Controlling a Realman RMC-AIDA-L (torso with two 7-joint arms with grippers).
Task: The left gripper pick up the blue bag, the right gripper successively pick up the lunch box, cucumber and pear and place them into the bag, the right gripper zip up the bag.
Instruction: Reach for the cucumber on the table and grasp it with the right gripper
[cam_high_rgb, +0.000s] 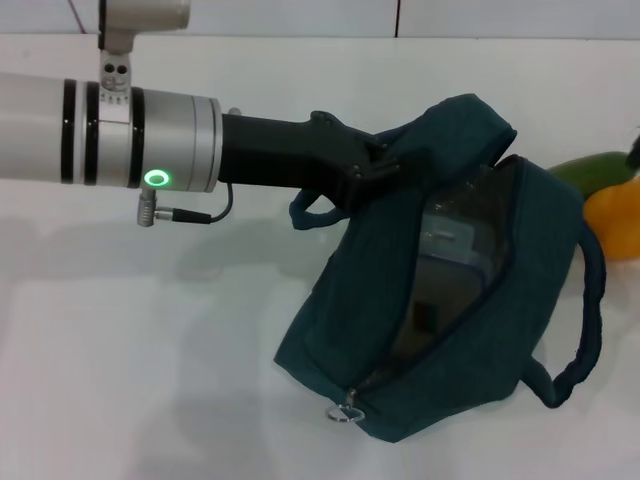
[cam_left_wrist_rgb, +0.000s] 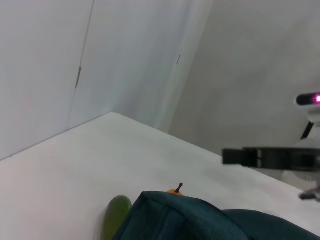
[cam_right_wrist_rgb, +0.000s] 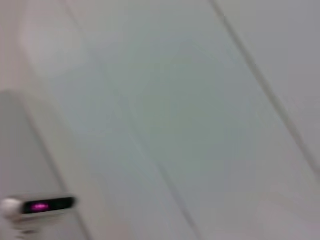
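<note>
I logged the left gripper (cam_high_rgb: 385, 160) clamped on the blue bag (cam_high_rgb: 450, 300) top edge; right gripper unseen.

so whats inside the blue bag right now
Through the open zip of the blue bag show silver lining and the clear lunch box. The fabric hides the rest of the inside.

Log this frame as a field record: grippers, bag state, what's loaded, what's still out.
left gripper: at the blue bag, gripping its upper edge and holding it open
right gripper: not visible in the head view
bag zipper: open, ring pull at the near end
lunch box: inside the bag, against the foil lining
cucumber: on the table behind the bag, right side
pear: on the table beside the cucumber
</note>
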